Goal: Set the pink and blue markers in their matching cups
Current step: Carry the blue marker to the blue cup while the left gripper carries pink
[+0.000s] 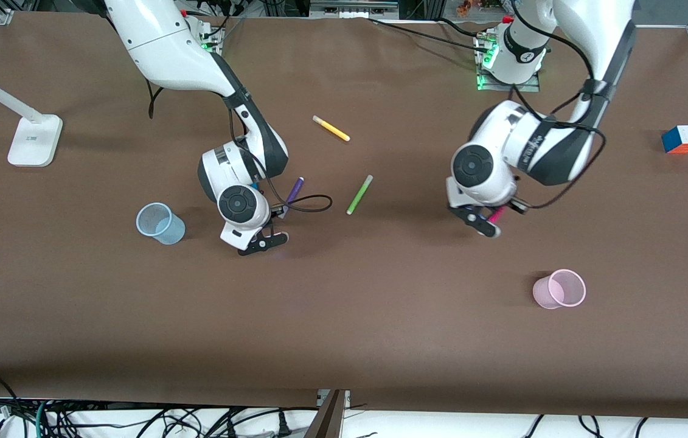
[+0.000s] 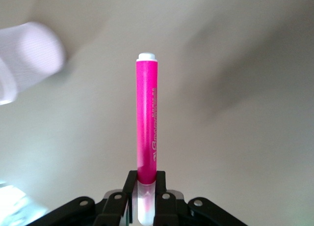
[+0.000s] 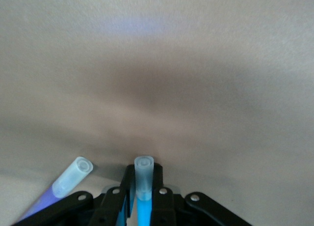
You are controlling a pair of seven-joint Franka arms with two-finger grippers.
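My left gripper [image 1: 485, 224] is shut on the magenta-pink marker [image 1: 497, 214], over the table at the left arm's end. In the left wrist view the gripper [image 2: 145, 177] grips the marker [image 2: 146, 123] near its pale cap. The pink cup [image 1: 559, 288] stands nearer the front camera and also shows in the left wrist view [image 2: 29, 59]. My right gripper [image 1: 261, 240] is over the table beside the light blue cup [image 1: 160, 223]. In the right wrist view it [image 3: 143, 173] is shut on the blue marker [image 3: 143, 179] at its greyish cap. That marker is mostly hidden under the hand in the front view.
A purple marker [image 1: 295, 190] lies beside the right hand and shows in the right wrist view [image 3: 68, 182]. A green marker [image 1: 359, 194] and a yellow marker [image 1: 331, 128] lie mid-table. A colour cube [image 1: 682, 139] sits at the left arm's end, a white lamp base [image 1: 34, 140] at the right arm's end.
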